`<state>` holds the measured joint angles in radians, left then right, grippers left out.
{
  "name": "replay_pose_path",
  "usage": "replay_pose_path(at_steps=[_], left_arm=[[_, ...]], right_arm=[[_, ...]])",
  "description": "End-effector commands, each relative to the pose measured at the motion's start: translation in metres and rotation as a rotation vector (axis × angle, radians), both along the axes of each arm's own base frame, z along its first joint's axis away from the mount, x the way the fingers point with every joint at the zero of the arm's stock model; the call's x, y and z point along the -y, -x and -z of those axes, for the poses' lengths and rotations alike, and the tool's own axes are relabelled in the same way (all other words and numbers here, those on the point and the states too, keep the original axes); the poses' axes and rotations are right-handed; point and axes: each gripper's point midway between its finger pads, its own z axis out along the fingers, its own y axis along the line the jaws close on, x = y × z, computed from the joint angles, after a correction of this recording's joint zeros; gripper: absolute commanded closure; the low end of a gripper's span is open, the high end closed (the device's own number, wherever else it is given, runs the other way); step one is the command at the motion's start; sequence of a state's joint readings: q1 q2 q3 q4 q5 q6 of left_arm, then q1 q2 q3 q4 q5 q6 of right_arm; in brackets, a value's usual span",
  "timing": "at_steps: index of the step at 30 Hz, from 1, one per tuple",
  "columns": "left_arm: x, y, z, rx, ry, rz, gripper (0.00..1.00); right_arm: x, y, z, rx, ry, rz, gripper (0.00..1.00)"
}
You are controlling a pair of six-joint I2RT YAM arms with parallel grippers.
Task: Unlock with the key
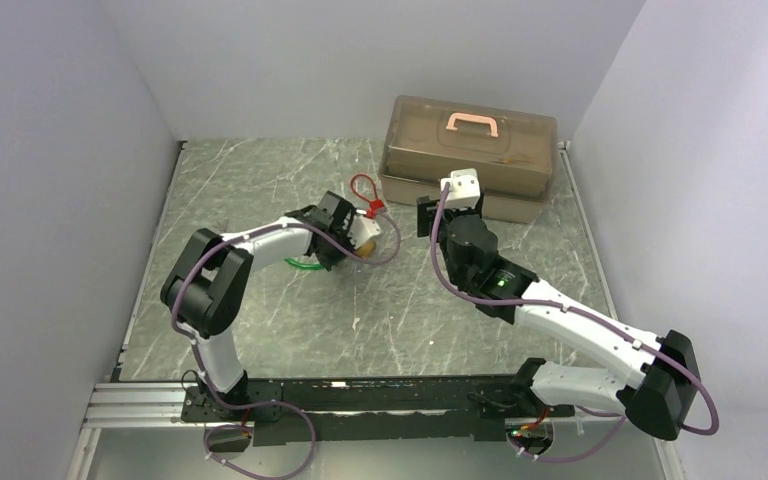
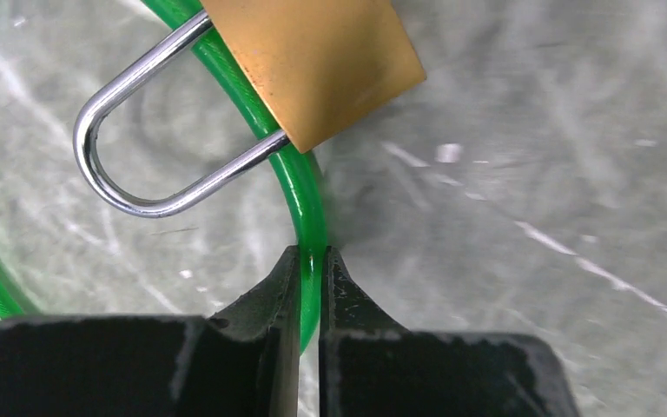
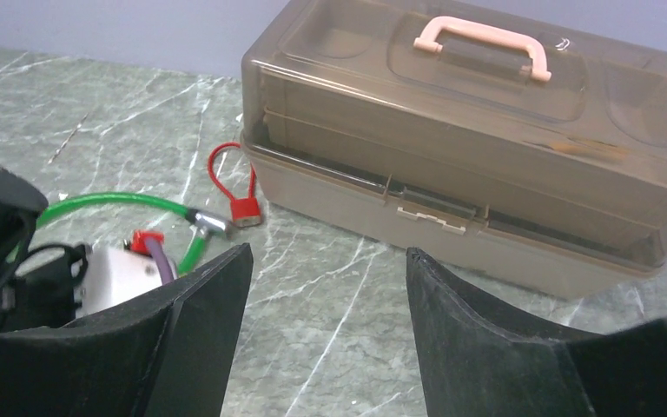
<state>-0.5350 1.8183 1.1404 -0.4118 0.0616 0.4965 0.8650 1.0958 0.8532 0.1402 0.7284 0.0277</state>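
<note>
**Rectangular brass padlock (image 2: 313,69) on green plastic-coated cable (image 2: 300,187), near the middle of the grey marbled tabletop (image 1: 260,180); not yet unlocked.**

Body plain and matte. Its bent steel shackle (image 2: 104,174) lies across the cable and appears seated at both legs; the keyhole is not in view. Left gripper (image 2: 313,254) is clenched on the cable alone, with the padlock at twelve o'clock of its tips and the shackle at ten. Right gripper (image 3: 327,252) stands released and empty, facing the translucent brown plastic toolbox (image 3: 486,174). Red wire loop with a red tag (image 3: 245,209) lies at twelve o'clock of the padlock in the top view; whether it carries the key cannot be told. Risks: the unheld padlock may swing or slide along the cable under a key's push, and the slick cable may slip from the narrow tips.
</note>
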Motion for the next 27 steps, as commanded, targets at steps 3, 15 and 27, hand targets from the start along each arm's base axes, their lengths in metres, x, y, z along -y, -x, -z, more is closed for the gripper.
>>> replay_pose_path(at_steps=[3,15,27], left_arm=[[0.036,0.080,0.011,-0.206,0.075,0.171,0.95],[0.050,0.051,-0.091,-0.201,0.332,0.226,0.01],[0.021,-0.141,-0.099,0.020,0.377,-0.258,0.05]], right_arm=[[0.016,0.003,-0.018,0.049,-0.030,0.061,0.33],[0.040,0.001,-0.019,0.055,-0.058,0.136,0.32],[0.041,0.001,-0.018,0.055,-0.112,0.123,0.33]])
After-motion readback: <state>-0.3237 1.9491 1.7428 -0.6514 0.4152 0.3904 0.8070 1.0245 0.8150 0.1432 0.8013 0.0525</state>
